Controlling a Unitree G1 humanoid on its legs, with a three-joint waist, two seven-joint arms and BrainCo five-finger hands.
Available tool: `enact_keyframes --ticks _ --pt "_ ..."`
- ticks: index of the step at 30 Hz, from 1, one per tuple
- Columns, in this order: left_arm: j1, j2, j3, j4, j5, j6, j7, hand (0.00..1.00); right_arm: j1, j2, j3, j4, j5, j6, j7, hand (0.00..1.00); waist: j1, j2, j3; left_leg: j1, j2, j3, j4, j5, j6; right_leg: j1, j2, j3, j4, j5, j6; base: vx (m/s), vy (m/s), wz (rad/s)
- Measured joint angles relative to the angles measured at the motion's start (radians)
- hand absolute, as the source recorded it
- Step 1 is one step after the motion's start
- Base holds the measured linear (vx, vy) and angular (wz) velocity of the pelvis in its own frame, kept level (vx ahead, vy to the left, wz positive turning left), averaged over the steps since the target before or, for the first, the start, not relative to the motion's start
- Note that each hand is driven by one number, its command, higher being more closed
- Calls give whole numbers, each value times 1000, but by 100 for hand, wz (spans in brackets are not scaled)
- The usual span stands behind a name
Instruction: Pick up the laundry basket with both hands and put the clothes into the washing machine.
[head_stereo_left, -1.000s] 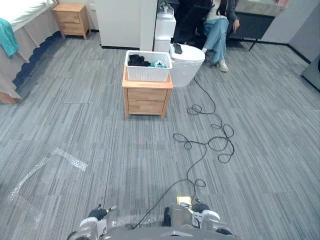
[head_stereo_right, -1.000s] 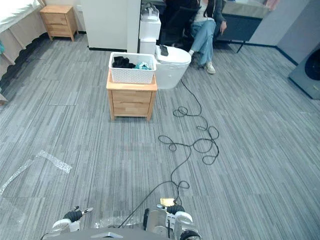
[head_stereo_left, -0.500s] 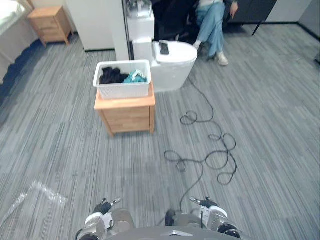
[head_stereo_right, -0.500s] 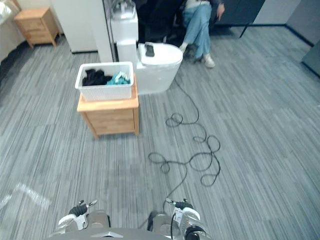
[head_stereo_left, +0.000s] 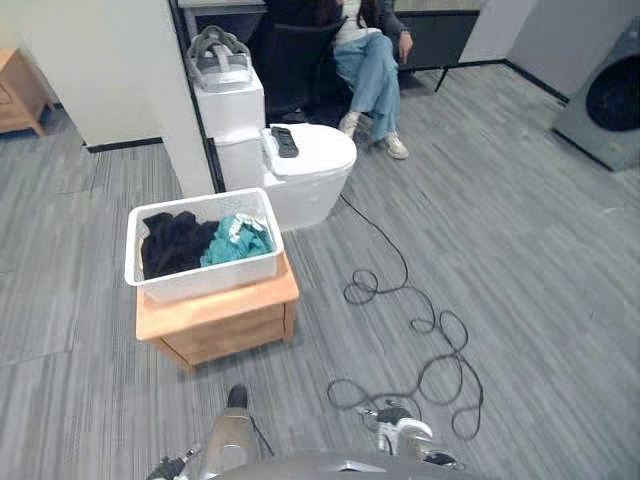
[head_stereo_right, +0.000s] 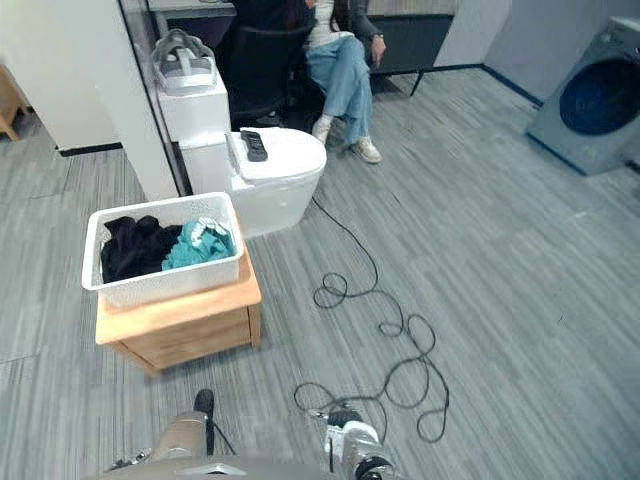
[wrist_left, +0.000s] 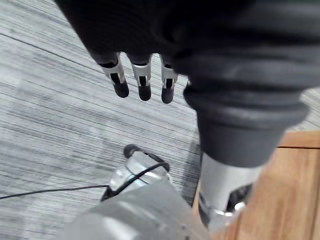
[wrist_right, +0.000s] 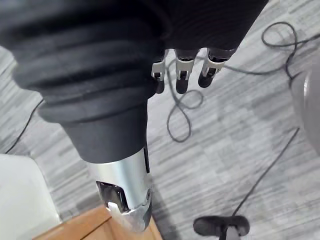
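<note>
**Basket waiting, both hands empty**

The white laundry basket (head_stereo_left: 212, 283) sits on top of a small wooden desk (head_stereo_left: 228, 318), with a black garment (head_stereo_left: 168, 244) and a teal one (head_stereo_left: 238, 240) heaped inside. Neither hand has touched it. The left hand (wrist_left: 143, 82) hangs low over the floor just beside the desk's corner, fingers straight and loose, holding nothing. The right hand (wrist_right: 182, 71) hangs the same way, open and empty.

From where I stand, the lift looks like the risky part. The basket seems to reach the desk's edges, so a nudge from one hand before the other arrives could slide it off. If the two sides are grasped unevenly, the basket may tilt and spill the clothes. A white toilet (head_stereo_left: 308, 172) stands close behind the desk on the right, and an arm reaching round could knock it. The washing machine (head_stereo_left: 606, 98) is well apart across the room, so a weak hold could slip on the walk there.
</note>
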Motion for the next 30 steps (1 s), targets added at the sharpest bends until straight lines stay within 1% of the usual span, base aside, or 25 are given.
enact_keyframes --ticks 1,2,3,4,5,6,7,8,9,10,11,12,13,14,15,17,18,20,21,23,24,25,27,28,30 --pt "-2 -2 -7 0 1 0 0 0 3 1 0 6 1 0 0 0 -4 5 3 29 -15 -1 -2 -16 15 -16 -2 15 57 67 1 582 382 23" --pt "-13 -7 -36 -1 1 0 -1 0 2 -2 -2 14 5 -6 1 0 -11 16 10 83 -40 2 -14 -42 35 -63 0 36 216 98 19 434 267 24" --pt "-28 -4 -65 -7 2 0 -2 0 4 -3 -16 13 6 -11 2 0 -16 17 11 138 -64 2 -39 -55 52 -139 5 25 378 66 32 386 241 23" --pt "-35 -2 -79 -10 1 0 -3 0 4 -5 -19 11 6 -11 2 0 -19 20 13 169 -73 2 -58 -60 55 -171 7 5 434 32 31 389 247 10" --pt "-47 0 -121 -10 2 -1 -4 0 9 -9 -17 8 6 -11 1 0 -22 32 24 244 -79 3 -105 -66 62 -221 3 -59 472 -75 -10 234 144 -7" --pt "-59 0 -155 -10 3 -1 -4 0 7 -19 -5 -17 6 -11 2 0 -27 51 34 307 -72 5 -153 -78 75 -256 6 -144 423 -181 -36 174 121 -12" --pt "-59 0 -167 -9 3 -2 -5 0 10 -25 14 -23 6 -12 1 0 -31 61 30 327 -62 7 -169 -81 75 -265 20 -178 363 -214 -34 117 68 -10" --pt "-54 3 -187 -9 2 -6 -6 0 9 -34 51 -26 7 -14 1 0 -36 70 24 347 -47 10 -199 -86 71 -285 65 -226 180 -255 -16 97 6 5" --pt "-61 12 -198 -18 1 -12 -9 0 6 -35 74 -34 7 -14 1 0 -37 58 26 343 -44 20 -224 -88 67 -306 94 -260 -28 -237 -10 123 -36 11" --pt "-61 14 -208 -30 1 -12 -10 0 6 -34 87 -37 7 -14 1 0 -37 44 22 340 -49 37 -243 -85 65 -318 102 -268 -128 -206 -14 163 -117 47" --pt "-62 6 -214 -30 -1 -11 -9 0 12 -43 94 -46 7 -13 1 0 -54 26 12 338 -53 31 -269 -65 37 -329 121 -252 -176 -123 -16 258 -145 44" --pt "-71 -7 -211 -37 0 -16 -8 0 9 -48 92 -49 7 -12 -1 0 -47 53 20 350 -37 26 -293 -53 21 -324 130 -267 -192 -134 -27 290 -143 37" --pt "-69 -12 -209 -35 1 -16 -8 0 6 -53 92 -54 7 -12 -1 0 -42 63 21 351 -25 26 -302 -43 8 -321 141 -271 -204 -128 -24 300 -122 8" --pt "-68 -27 -190 -25 2 -15 -6 0 3 -57 92 -59 7 -15 -1 0 -42 84 15 339 -6 21 -306 -35 -8 -307 158 -296 -239 -115 -31 279 -130 27" --pt "-62 -43 -170 -20 1 -16 -3 0 6 -62 91 -58 6 -15 -1 0 -46 91 12 333 9 -4 -305 -41 -17 -279 175 -324 -279 -108 -34 274 -122 42" --pt "-71 -54 -164 -17 0 -16 -3 0 3 -60 90 -59 7 -16 -1 0 -47 97 3 334 25 -36 -305 -50 -30 -237 192 -364 -323 -107 -35 233 -79 53" --pt "-74 -57 -160 -17 0 -16 -3 0 1 -60 89 -59 7 -17 -1 0 -47 93 4 335 30 -45 -305 -53 -35 -224 196 -376 -334 -107 -35 240 -78 48" --pt "-76 -59 -119 -17 -15 -17 -2 0 -3 -58 88 -66 19 -24 -4 0 -40 75 2 334 37 -52 -311 -55 -38 -210 204 -385 -358 -106 -36 173 -43 22" --pt "-75 -59 -106 -16 -23 -17 -1 0 -4 -59 87 -75 21 -29 -4 0 -40 72 1 334 36 -52 -313 -55 -38 -208 204 -386 -363 -106 -36 103 6 5" --pt "-72 -59 -59 -17 -79 -17 0 0 12 -58 83 -152 60 -40 -13 0 -42 68 2 338 29 -52 -324 -55 -38 -200 199 -386 -376 -106 -36 72 28 6" --pt "-69 -58 -20 -20 -131 -19 0 0 36 -54 83 -224 86 -41 -23 0 -45 67 2 339 22 -51 -323 -55 -38 -192 191 -386 -387 -104 -34 36 49 7" --pt "-65 -57 -3 -30 -157 -20 0 0 49 -52 83 -266 92 -42 -26 0 -46 68 1 339 18 -50 -323 -55 -38 -189 188 -384 -391 -102 -31 25 52 3" --pt "-32 -43 69 -105 -248 -38 -5 0 94 -41 85 -439 98 -53 -29 0 -49 67 2 328 7 -46 -323 -55 -38 -194 176 -381 -398 -97 -24 -11 47 -2" --pt "-24 -37 88 -123 -270 -42 -7 0 105 -41 85 -482 98 -56 -29 0 -49 68 2 328 5 -46 -323 -55 -38 -196 174 -380 -400 -95 -22 -44 56 -2" --pt "13 8 168 -178 -317 -49 -32 0 127 -42 85 -621 97 -59 -29 0 -44 66 1 314 4 -37 -324 -55 -38 -213 173 -375 -408 -80 -20 -75 43 -10"
